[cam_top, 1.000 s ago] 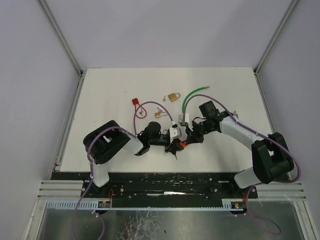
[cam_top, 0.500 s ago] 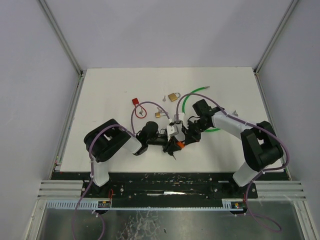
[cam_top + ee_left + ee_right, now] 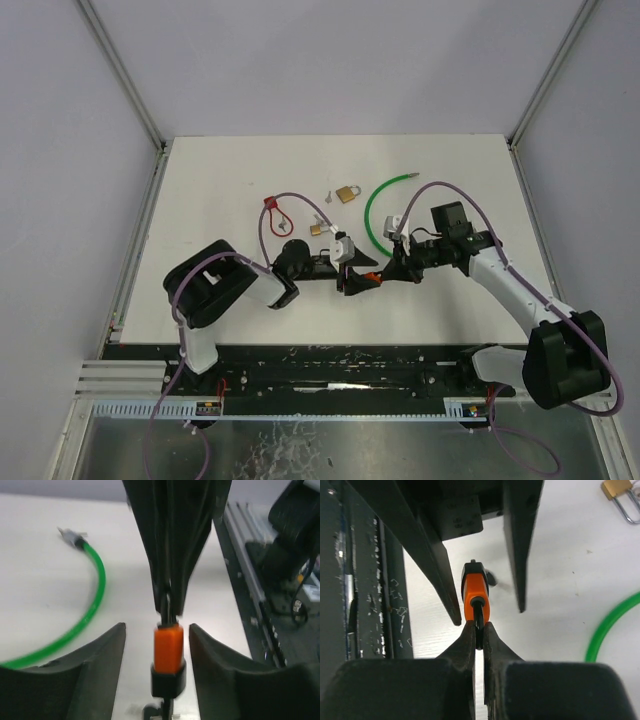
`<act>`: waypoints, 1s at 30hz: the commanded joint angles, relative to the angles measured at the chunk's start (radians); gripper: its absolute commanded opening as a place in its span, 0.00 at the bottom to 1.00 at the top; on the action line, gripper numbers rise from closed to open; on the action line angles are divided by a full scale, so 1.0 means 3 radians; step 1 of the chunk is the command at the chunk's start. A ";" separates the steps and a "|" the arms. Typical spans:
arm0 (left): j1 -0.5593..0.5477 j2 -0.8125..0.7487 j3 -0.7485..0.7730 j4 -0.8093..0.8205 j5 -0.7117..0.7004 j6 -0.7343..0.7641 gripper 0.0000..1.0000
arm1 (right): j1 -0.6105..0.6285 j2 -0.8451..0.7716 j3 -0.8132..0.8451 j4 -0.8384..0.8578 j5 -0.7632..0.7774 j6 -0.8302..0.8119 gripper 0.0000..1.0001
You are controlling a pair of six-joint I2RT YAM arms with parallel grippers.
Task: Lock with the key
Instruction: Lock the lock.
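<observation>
A small orange padlock (image 3: 368, 277) with a black shackle sits low between both grippers at the table's near middle. My right gripper (image 3: 388, 273) is shut on the black shackle (image 3: 478, 625); the orange body (image 3: 475, 597) points away from it. My left gripper (image 3: 352, 281) is open. Its fingers (image 3: 107, 645) stand on either side of the orange body (image 3: 168, 649) without touching it. A thin dark part below the lock's black collar (image 3: 168, 680) is blurred, and I cannot tell whether it is a key.
A green cable lock (image 3: 374, 208) curves behind the grippers. A brass padlock (image 3: 347, 193) with a loose key (image 3: 328, 197), a smaller brass padlock (image 3: 316, 229) and a red lock (image 3: 270, 203) lie farther back. The black base rail (image 3: 340, 362) runs along the near edge.
The right arm has swung out to the right while its gripper stays at the orange padlock. The green cable lock, partly hidden by that arm, still lies in an open arc.
</observation>
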 commanded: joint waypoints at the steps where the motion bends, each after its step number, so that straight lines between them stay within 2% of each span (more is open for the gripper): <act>1: -0.0027 -0.0346 -0.0057 0.0936 -0.0345 -0.0096 0.61 | -0.0197 -0.0016 0.0071 -0.0119 -0.0600 -0.0044 0.00; 3: -0.0022 -0.0455 -0.0195 0.1015 -0.0426 -0.0099 0.72 | -0.0288 -0.0095 0.0062 -0.0128 -0.0679 -0.0043 0.00; 5: -0.0005 -0.0549 -0.0329 0.1084 -0.0423 -0.0125 0.78 | -0.0370 -0.0178 0.0008 -0.0106 -0.0722 -0.0002 0.00; 8: 0.0056 -0.0715 -0.0464 0.1091 -0.0373 -0.0283 0.79 | -0.0522 -0.0242 0.0051 -0.0266 -0.0845 -0.0122 0.00; 13: 0.0210 -0.0926 -0.0645 0.1085 -0.0338 -0.0929 0.79 | -0.0808 -0.0342 0.0136 -0.0692 -0.1140 -0.0508 0.00; 17: 0.0211 -0.0957 -0.0777 0.1060 -0.0404 -0.1284 0.76 | -0.0977 -0.0422 0.0136 -0.0743 -0.1270 -0.0545 0.00; 22: 0.0157 -0.0787 -0.0695 0.0927 -0.0435 -0.1577 0.69 | -0.1072 -0.0482 0.0089 -0.0723 -0.1388 -0.0543 0.00; 30: 0.0028 -0.0595 -0.0533 0.0823 -0.0571 -0.1452 0.55 | -0.1087 -0.0477 0.0057 -0.0720 -0.1429 -0.0555 0.00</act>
